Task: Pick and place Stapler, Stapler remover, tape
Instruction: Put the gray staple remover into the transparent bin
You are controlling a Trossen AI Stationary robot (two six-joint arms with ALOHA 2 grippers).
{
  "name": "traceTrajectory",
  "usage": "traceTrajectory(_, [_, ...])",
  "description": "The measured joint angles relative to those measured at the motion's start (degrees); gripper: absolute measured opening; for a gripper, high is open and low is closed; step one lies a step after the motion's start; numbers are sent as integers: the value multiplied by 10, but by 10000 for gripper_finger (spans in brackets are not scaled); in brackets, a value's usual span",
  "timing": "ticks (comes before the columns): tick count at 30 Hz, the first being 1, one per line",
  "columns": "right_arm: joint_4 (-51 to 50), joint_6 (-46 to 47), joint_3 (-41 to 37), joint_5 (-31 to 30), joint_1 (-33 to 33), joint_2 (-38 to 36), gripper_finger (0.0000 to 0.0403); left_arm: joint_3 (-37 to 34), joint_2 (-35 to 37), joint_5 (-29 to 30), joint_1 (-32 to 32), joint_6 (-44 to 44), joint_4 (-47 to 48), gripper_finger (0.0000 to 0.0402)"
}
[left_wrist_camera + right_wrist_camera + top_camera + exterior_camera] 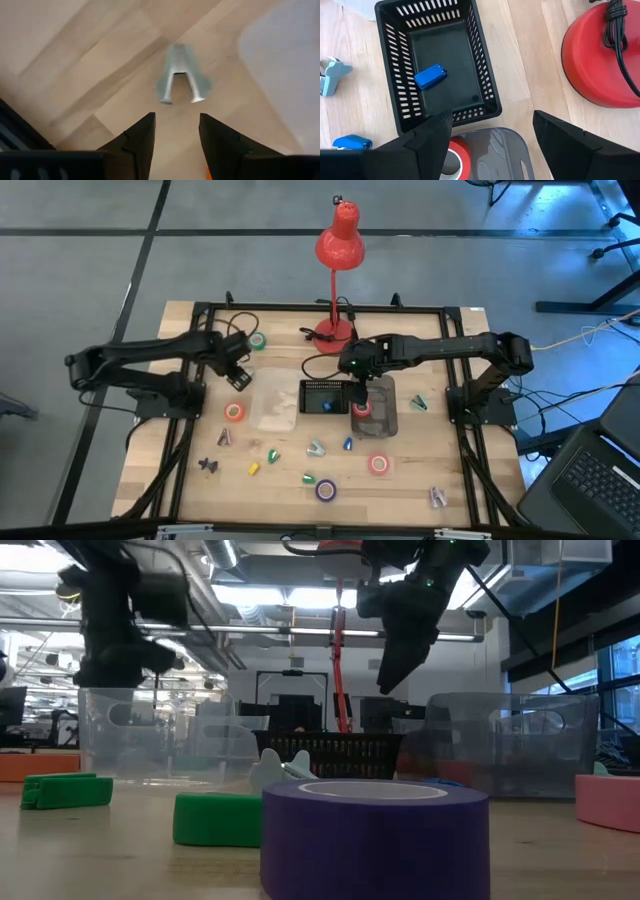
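Sorting scene. The right gripper [360,392] hangs with fingers spread wide and empty above the smoky bin [386,420], where a red tape roll [456,159] already lies, apparently just delivered. Beside the bin, the black basket [485,90] holds one blue stapler [430,76]. The left gripper [176,131], fingers partly apart and holding nothing, points toward a silver staple remover [182,75] on the table [480,470], probably its next pick. Four tape rolls lie loose there.

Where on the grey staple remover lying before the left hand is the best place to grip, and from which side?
Probably from above, the left hand closing across the staple remover at mid-body, on its outer flanks. It lies flat on the table, both flanks free, prongs toward the hand.
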State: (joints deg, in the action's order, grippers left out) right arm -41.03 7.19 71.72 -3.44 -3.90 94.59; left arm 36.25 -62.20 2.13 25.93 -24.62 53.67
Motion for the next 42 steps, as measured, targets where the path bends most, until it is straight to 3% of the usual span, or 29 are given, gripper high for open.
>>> traceTrajectory(10, [-1,1,0,0,0,0,278,0,-72,-27,90,91,-68,146])
traceTrajectory(14, [-1,3,0,0,0,0,278,0,-93,-60,104,106,-74,144])
traceTrajectory(21, [0,3,0,0,0,0,278,0,-131,-63,107,109,-77,143])
traceTrajectory(24, [0,3,0,0,0,0,278,0,-145,-63,107,118,-77,124])
traceTrajectory(27, [0,3,0,0,0,0,278,0,-149,-63,107,124,-80,75])
traceTrajectory(30, [-1,3,0,0,0,0,278,0,-136,-65,107,135,-83,23])
traceTrajectory(36, [0,3,0,0,0,0,278,0,-80,-78,107,144,-82,23])
traceTrajectory(42, [0,5,0,0,0,0,278,0,17,-139,106,149,-69,23])
